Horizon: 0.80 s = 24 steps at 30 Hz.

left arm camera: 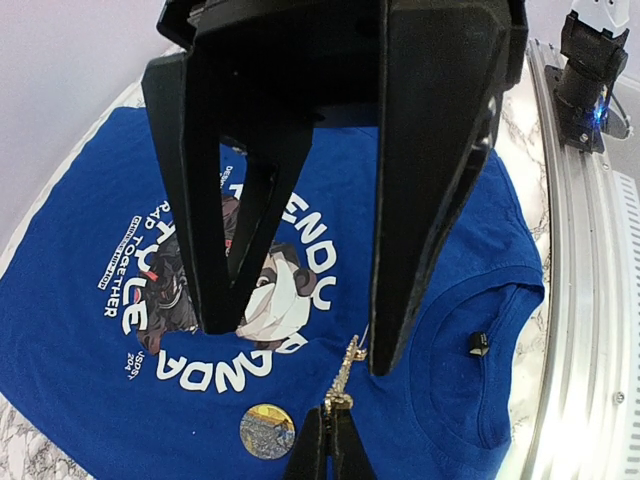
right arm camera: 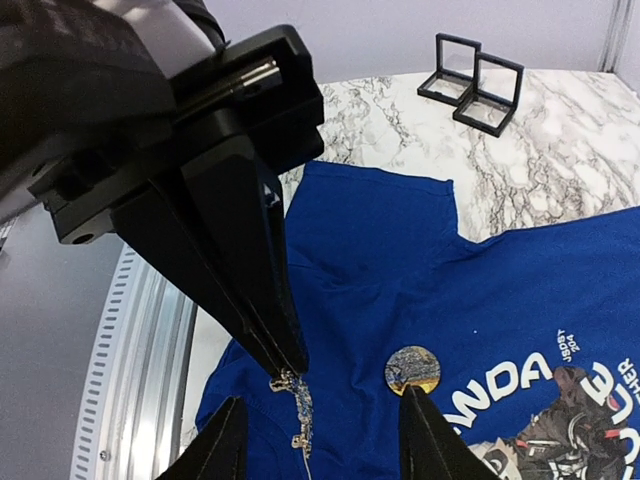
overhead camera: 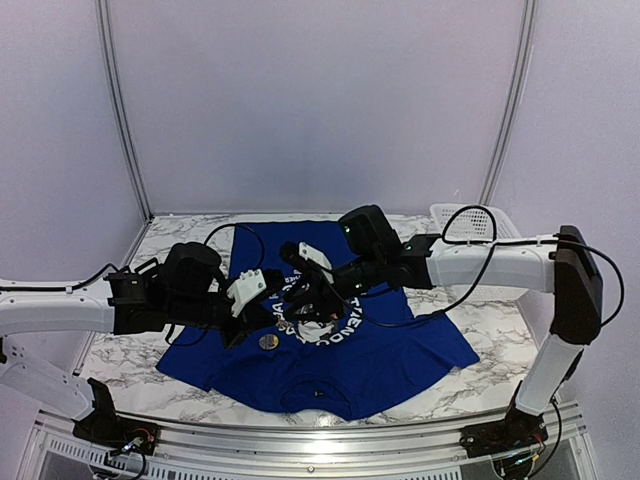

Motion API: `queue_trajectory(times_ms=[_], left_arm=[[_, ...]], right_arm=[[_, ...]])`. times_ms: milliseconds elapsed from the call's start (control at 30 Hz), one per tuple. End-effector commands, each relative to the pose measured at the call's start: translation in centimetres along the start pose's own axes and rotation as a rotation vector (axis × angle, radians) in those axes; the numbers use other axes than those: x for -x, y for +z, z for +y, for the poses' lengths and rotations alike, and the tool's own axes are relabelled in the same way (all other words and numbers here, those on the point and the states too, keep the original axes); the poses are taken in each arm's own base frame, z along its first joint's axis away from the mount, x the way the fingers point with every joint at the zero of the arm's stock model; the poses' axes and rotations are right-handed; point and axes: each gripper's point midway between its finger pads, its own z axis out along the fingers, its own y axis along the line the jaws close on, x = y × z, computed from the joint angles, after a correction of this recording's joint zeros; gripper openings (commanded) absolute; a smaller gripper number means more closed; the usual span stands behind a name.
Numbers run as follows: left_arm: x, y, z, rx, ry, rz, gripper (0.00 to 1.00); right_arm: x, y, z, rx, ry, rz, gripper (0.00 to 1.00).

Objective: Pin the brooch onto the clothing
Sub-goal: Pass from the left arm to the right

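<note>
The clothing [overhead camera: 400, 345] is a royal-blue T-shirt lying flat, panda print up [left arm camera: 270, 295] [right arm camera: 400, 260]. The brooch [left arm camera: 347, 375] [right arm camera: 303, 410] is a slim gold bar set with small stones. It hangs well above the cloth between the print and the collar. My left gripper [left arm camera: 335, 418] [right arm camera: 288, 362] [overhead camera: 271, 320] is shut on one end of it. My right gripper [right arm camera: 323, 398] [left arm camera: 300, 345] [overhead camera: 312, 298] is open. Its two fingers [right arm camera: 225, 440] straddle the brooch's free end without touching it.
A round painted badge [left arm camera: 267, 430] [right arm camera: 413, 370] [overhead camera: 268, 341] sits on the shirt below the lettering. There is a black neck label [left arm camera: 479, 343] in the collar. Two black square frames [right arm camera: 470, 78] stand on the marble beyond the sleeve, a white basket [overhead camera: 470, 222] at back right, and a metal rail [left arm camera: 580, 300] along the near edge.
</note>
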Motion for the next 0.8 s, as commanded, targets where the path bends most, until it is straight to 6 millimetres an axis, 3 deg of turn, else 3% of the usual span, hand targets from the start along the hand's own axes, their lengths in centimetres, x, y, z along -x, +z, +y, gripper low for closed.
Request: queue_trajectory(times_ms=[0, 433, 767], left_arm=[[1.6, -0.8, 0.1, 0.011, 0.013, -0.031, 0.0], [1.6, -0.7, 0.0, 0.004, 0.008, -0.03, 0.0], [1.9, -0.7, -0.1, -0.005, 0.007, -0.036, 0.0]], right_arm=[[-0.8, 1.4, 0.5, 0.051, 0.026, 0.006, 0.46], [-2.3, 2.4, 0.5, 0.051, 0.056, 0.032, 0.29], [-1.8, 2.7, 0.6, 0.065, 0.044, 0.023, 0.22]])
